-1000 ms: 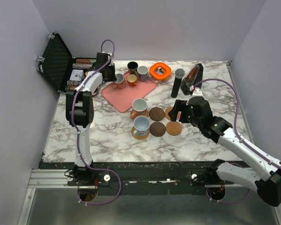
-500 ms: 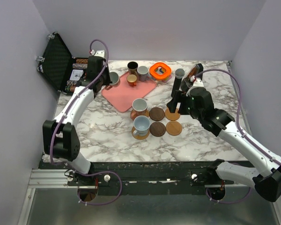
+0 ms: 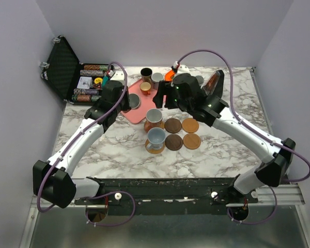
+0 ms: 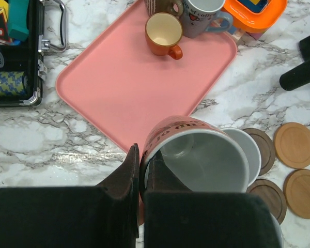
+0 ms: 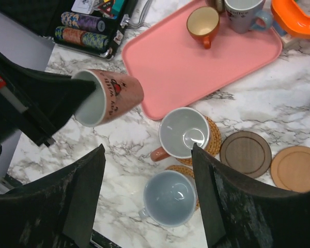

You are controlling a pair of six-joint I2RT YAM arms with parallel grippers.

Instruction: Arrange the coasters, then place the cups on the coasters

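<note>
The left gripper [image 4: 141,175] pinched the tilted pinkish-brown ceramic mug [image 4: 196,160] by its rim — a hold that might slip — while the right gripper [image 5: 147,150], spread and empty, hovered near enough to risk collision.

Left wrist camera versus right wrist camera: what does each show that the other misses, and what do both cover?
Left wrist only: the near-row tan wooden coaster and dark wooden coaster. Right wrist only: a clear look at the pale blue cup sitting on its coaster. Both: the left gripper shut on the pinkish-brown mug's rim, the pink plastic tray and the small copper-orange cup on it.
</note>
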